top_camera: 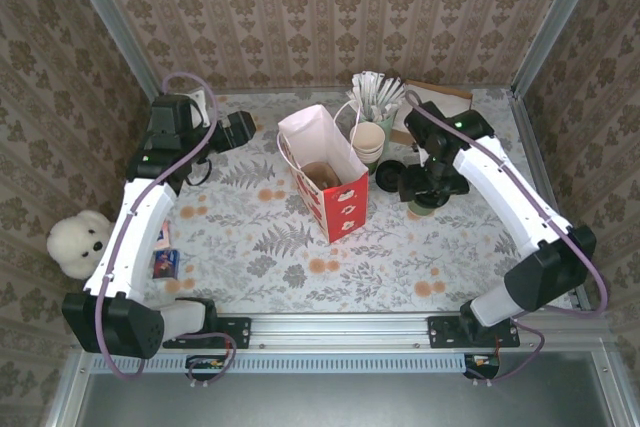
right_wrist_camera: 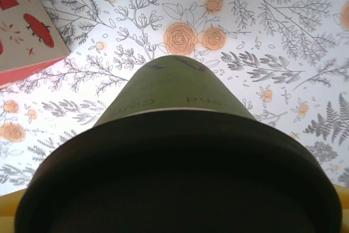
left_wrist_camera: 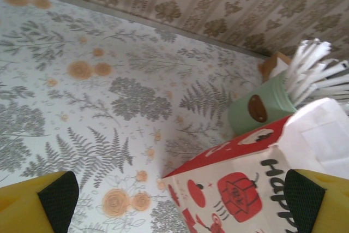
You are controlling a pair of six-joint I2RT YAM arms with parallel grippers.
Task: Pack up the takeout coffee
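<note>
Floral table (top_camera: 250,242): bag (top_camera: 340,205), cup stack (top_camera: 367,143)

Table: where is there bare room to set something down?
Bare: the table front, between bag and near rail; also between bag and left arm. Crowded: right of the bag, with cups, stirrers, loose lid and coffee.

Takeout coffee (right_wrist_camera: 174,88): single small green paper cup, faint lettering on wall, tapering to base. Round black lid (right_wrist_camera: 180,173) seated on top, closed. Pose upright. Posn: right of centre on bench (top_camera: 260,237), mid-depth. Base contact w/ bench not confirmable.
</note>
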